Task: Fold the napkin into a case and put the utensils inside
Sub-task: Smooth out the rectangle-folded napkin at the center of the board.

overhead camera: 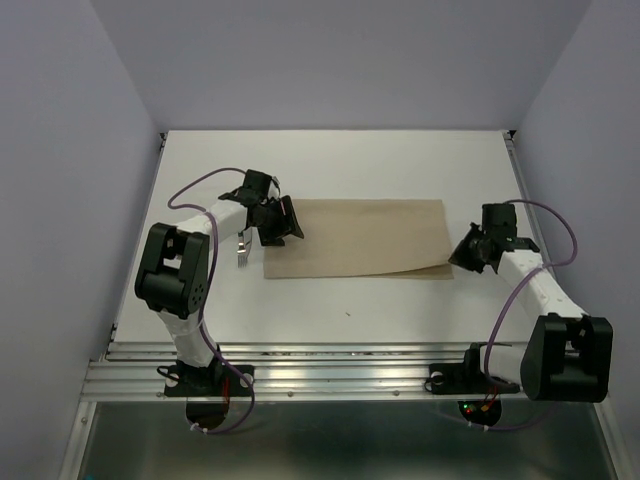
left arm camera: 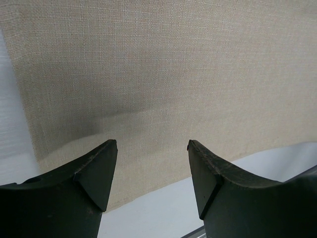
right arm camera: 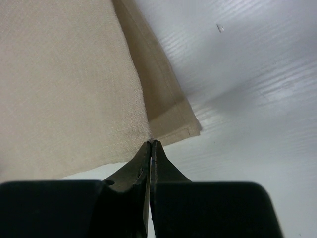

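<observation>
The beige napkin (overhead camera: 355, 238) lies folded into a wide flat rectangle in the middle of the table. It fills the left wrist view (left arm camera: 163, 64), and its two layers show in the right wrist view (right arm camera: 64, 74). My left gripper (overhead camera: 287, 222) is open and empty, with its jaws (left arm camera: 152, 144) just over the cloth's left end. My right gripper (overhead camera: 462, 256) is shut, its tips (right arm camera: 151, 143) pinching the top layer's near right corner. A silver fork (overhead camera: 242, 252) lies on the table left of the napkin, beside the left arm. Other utensils are hidden.
The white table (overhead camera: 340, 305) has a metal rail (overhead camera: 300, 365) along its near edge. Grey walls stand on the left, right and far sides. Purple cables loop off both arms.
</observation>
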Motion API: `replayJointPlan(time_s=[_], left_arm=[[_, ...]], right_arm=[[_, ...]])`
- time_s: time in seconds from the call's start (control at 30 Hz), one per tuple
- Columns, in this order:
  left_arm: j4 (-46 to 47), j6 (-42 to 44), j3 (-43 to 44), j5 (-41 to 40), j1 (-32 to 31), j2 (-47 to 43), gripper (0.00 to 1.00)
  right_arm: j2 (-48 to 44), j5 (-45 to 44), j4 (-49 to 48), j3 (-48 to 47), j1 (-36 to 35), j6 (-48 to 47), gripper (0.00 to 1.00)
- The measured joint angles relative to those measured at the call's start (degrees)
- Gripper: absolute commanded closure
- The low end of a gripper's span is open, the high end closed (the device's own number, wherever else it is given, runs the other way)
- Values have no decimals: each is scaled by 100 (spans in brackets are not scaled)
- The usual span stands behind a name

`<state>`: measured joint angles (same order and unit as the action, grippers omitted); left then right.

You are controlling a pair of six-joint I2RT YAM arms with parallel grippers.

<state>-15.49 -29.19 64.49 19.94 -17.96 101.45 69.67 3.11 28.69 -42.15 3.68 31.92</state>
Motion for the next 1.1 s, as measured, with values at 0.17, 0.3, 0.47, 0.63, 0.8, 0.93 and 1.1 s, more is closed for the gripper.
replayJointPlan(time_s=[0.17,0.3,0.47,0.63,0.8,0.93,1.1], left_arm=[[9,-2,46,4,0,57,30],[9,-2,46,11,0,87,30],[20,-2,46,37,0,87,30],[26,-2,46,63,0,90,30],[24,0,46,70,0,90,30],[26,0,46,83,-4,90,30],[26,0,46,85,-4,90,30]], right_arm=[[-52,-232,240,223,0,304,71],[164,-422,514,302,0,544,56],[249,-575,520,299,-2,579,44],[437,-638,490,299,0,483,37],[573,-608,278,299,0,363,38],[706,-586,59,299,0,334,43],[872,-564,-177,299,0,302,63]])
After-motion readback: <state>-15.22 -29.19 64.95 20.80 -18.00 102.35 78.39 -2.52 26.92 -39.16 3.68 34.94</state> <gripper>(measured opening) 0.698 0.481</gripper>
